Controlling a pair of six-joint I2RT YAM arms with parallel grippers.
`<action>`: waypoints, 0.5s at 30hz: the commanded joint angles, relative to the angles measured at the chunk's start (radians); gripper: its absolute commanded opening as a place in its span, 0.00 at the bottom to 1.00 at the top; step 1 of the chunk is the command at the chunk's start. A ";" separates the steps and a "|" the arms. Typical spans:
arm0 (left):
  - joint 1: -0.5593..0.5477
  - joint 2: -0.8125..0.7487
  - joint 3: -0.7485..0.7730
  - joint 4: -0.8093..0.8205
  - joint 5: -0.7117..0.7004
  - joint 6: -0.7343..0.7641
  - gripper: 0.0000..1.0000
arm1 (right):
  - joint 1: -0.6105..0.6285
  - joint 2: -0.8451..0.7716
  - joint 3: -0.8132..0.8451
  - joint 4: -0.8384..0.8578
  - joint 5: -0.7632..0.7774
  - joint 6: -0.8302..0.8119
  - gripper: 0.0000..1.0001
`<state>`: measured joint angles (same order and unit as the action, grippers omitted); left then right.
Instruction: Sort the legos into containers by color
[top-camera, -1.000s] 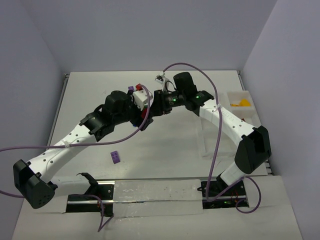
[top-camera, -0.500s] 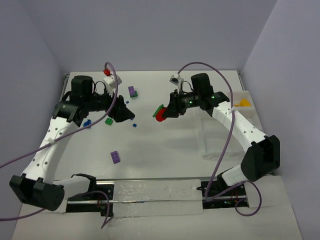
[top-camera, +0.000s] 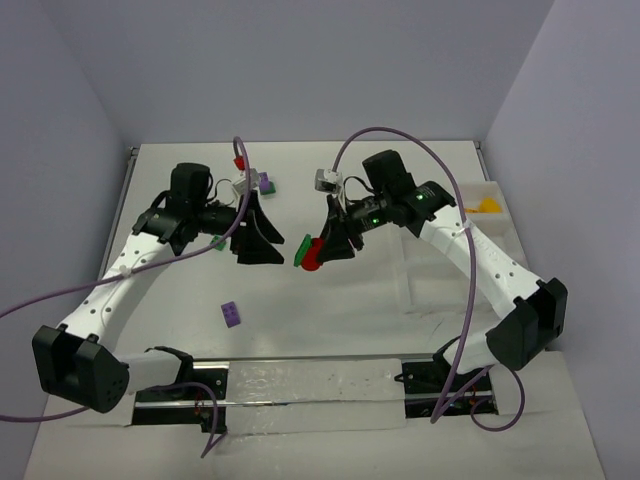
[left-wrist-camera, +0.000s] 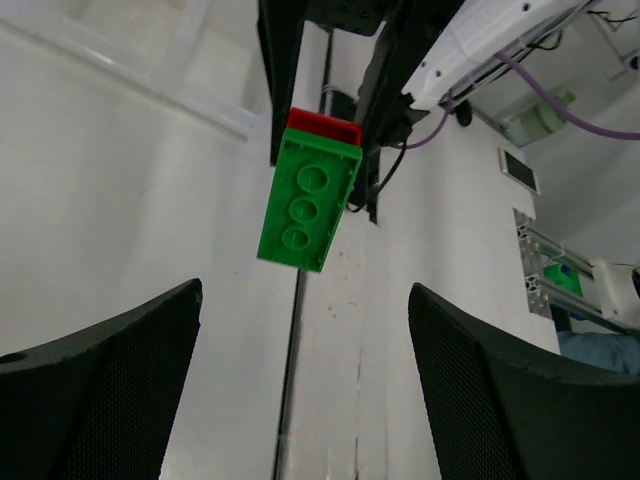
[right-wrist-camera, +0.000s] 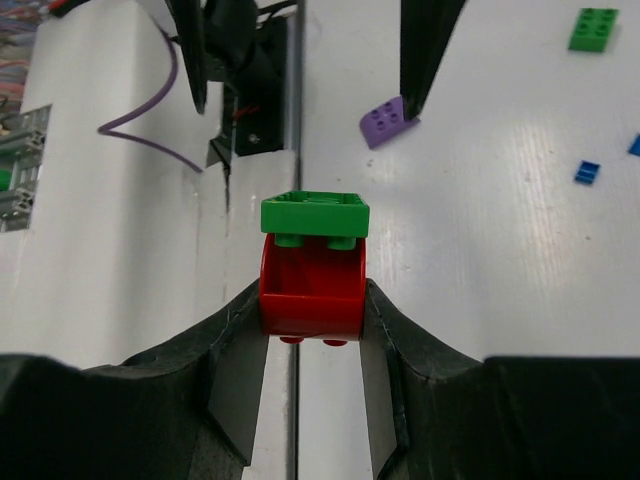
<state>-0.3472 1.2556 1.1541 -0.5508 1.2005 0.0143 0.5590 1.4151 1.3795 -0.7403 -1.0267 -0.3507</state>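
A red brick (right-wrist-camera: 312, 285) sits clamped between the fingers of my right gripper (right-wrist-camera: 312, 300), with a green brick (right-wrist-camera: 315, 215) stuck on its far side. From above, the right gripper (top-camera: 322, 250) holds this red brick (top-camera: 316, 256) and green brick (top-camera: 302, 250) over the middle of the table. Just to their left, my left gripper (top-camera: 268, 235) faces them, open and empty. Its wrist view shows the green brick (left-wrist-camera: 308, 205) and red brick (left-wrist-camera: 325, 125) ahead of the left gripper (left-wrist-camera: 305, 300), beyond its fingertips. The white tray (top-camera: 466, 188) lies at the right edge.
A yellow brick (top-camera: 487, 205) lies in a far tray compartment. Loose on the table are a purple brick (top-camera: 232, 314) near the front, another purple brick (top-camera: 266, 182) behind the left gripper and a green brick (top-camera: 218, 244) partly under the left arm. Small blue bricks (right-wrist-camera: 588, 172) lie nearby.
The two grippers were together over the middle of the table, then parted. The left gripper swung left and has come back toward the bricks. The right gripper carried the red and green pair nearer.
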 joint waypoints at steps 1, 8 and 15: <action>-0.039 -0.045 -0.054 0.164 0.079 -0.036 0.87 | 0.035 0.009 0.072 -0.056 -0.081 -0.029 0.00; -0.071 -0.046 -0.066 0.166 0.067 -0.025 0.84 | 0.064 0.044 0.114 -0.091 -0.105 -0.017 0.00; -0.107 -0.034 -0.065 0.204 0.057 -0.053 0.69 | 0.091 0.058 0.129 -0.100 -0.090 -0.020 0.00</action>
<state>-0.4390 1.2251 1.0870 -0.4221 1.2354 -0.0214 0.6311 1.4689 1.4485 -0.8193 -1.0966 -0.3604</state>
